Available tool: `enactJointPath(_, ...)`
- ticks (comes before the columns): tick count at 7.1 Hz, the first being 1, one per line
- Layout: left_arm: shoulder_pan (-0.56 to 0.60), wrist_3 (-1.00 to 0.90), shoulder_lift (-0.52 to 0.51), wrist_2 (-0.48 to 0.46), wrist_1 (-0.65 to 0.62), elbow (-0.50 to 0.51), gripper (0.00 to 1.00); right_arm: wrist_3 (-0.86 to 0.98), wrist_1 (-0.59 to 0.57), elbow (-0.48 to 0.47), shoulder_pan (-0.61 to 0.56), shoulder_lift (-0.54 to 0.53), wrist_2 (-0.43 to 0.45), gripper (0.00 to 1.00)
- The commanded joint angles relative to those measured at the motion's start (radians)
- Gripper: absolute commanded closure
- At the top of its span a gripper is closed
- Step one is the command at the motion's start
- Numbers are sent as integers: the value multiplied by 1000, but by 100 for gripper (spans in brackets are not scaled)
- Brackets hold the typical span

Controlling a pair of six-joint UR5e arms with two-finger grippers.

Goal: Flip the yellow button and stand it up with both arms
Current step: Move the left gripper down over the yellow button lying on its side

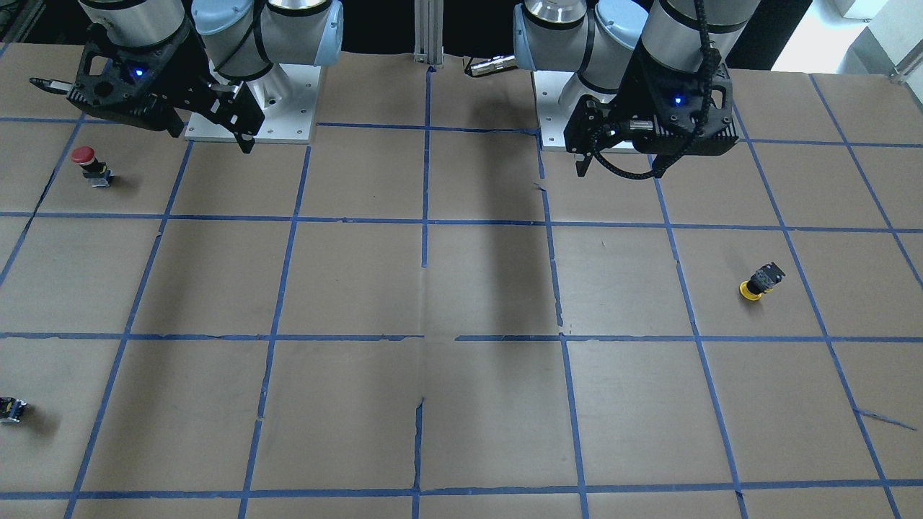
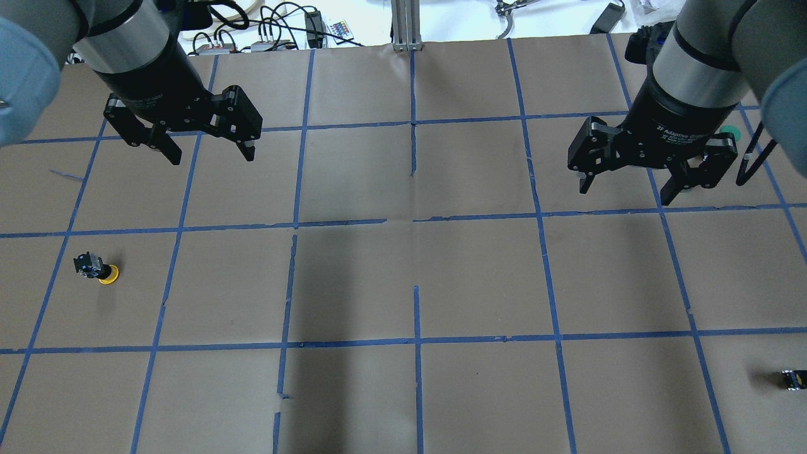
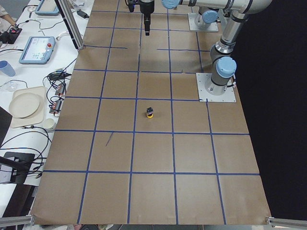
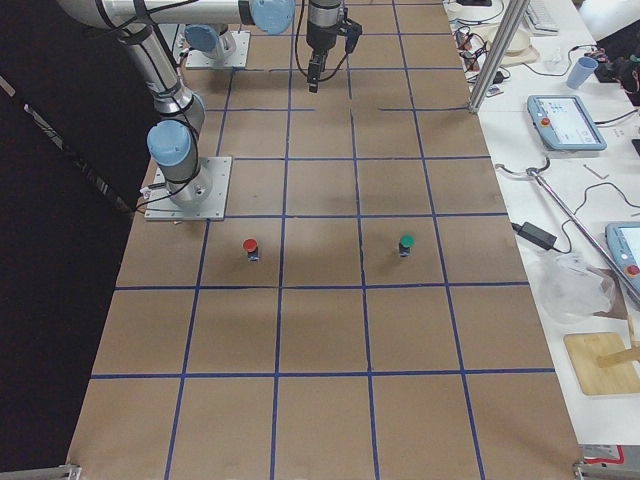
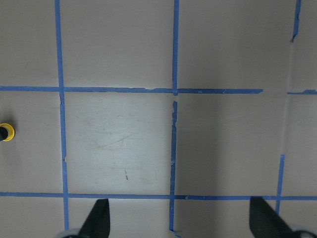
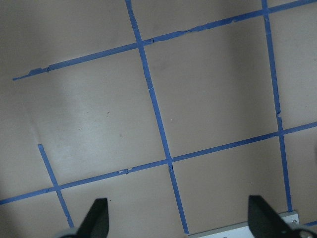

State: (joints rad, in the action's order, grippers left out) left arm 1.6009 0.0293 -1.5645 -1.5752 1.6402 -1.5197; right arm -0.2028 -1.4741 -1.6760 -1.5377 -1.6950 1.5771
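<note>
The brown paper-covered surface, gridded in blue tape, carries everything. I take the left arm's white square metal base plate as the reference.

The silver-grey left arm rises from that plate. The matching right arm stands well apart from the plate, toward the robot's right.

The black two-finger left end effector hangs high above the surface, out in front of the plate, with its fingers spread wide and holding nothing. The black right end effector is just as high, wide and empty, far to the right of the plate. Both look parked in a ready pose, probably so that either arm can descend freely.

The small yellow button has a round mushroom cap and a black-and-grey body. It sits out from the plate, away from the robot and toward the table's left end, well apart from either end effector. It rests upside down, cap on the paper and body pointing up, which is why a flip is needed. My guess is that one arm lifts it and the other regrasps it to turn it over.

A red-capped push-button stands cap-up far to the right of the plate. A tiny green-capped button lies farther still from the plate, toward the operators' edge. Neither looks to be in the way.
</note>
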Motion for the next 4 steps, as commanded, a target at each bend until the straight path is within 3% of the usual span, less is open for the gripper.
enactJointPath(1,5,-2,1,-2,1,9,1,2,0,-1,1,-2,0,0)
enactJointPath(4,-65,-160,15,-12,9,-25,1,2,0,-1,1,-2,0,0)
